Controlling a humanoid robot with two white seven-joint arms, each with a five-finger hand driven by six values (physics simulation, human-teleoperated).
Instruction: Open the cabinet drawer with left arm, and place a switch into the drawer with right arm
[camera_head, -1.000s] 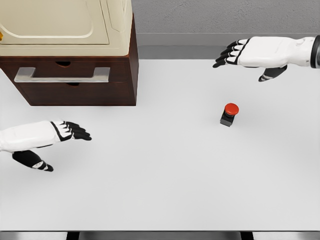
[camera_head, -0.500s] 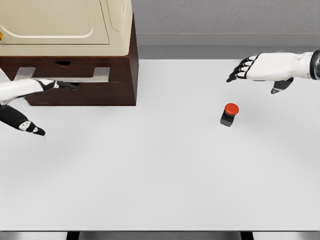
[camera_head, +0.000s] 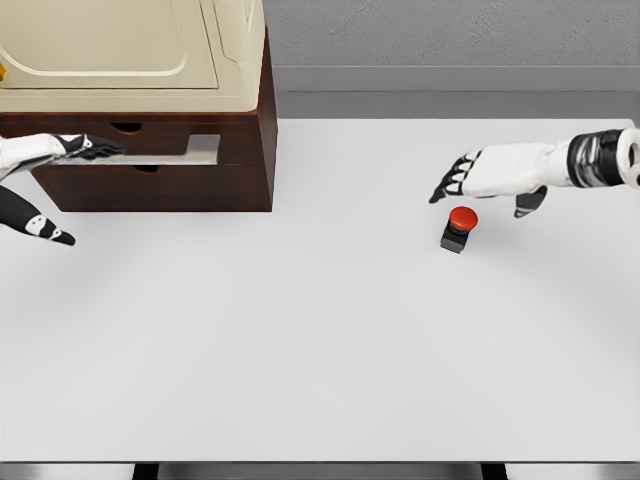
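A dark brown cabinet (camera_head: 170, 175) stands at the back left, with a cream appliance on top. Its drawer front carries a grey bar handle (camera_head: 170, 152) and looks closed. My left hand (camera_head: 70, 150) lies over the handle's left end, fingers stretched along the bar and thumb hanging below; it grasps nothing that I can see. The switch (camera_head: 459, 229), a red round button on a small black base, stands upright on the white table right of centre. My right hand (camera_head: 470, 180) hovers just above and behind it, fingers spread, not touching it.
The cream appliance (camera_head: 130, 55) overhangs the cabinet top. The white table (camera_head: 320, 350) stretches wide in front. A grey wall runs along the back edge.
My left hand rose from the table to the drawer handle's left end. My right hand came down and toward me, ending close over the switch. The switch and drawer stayed put.
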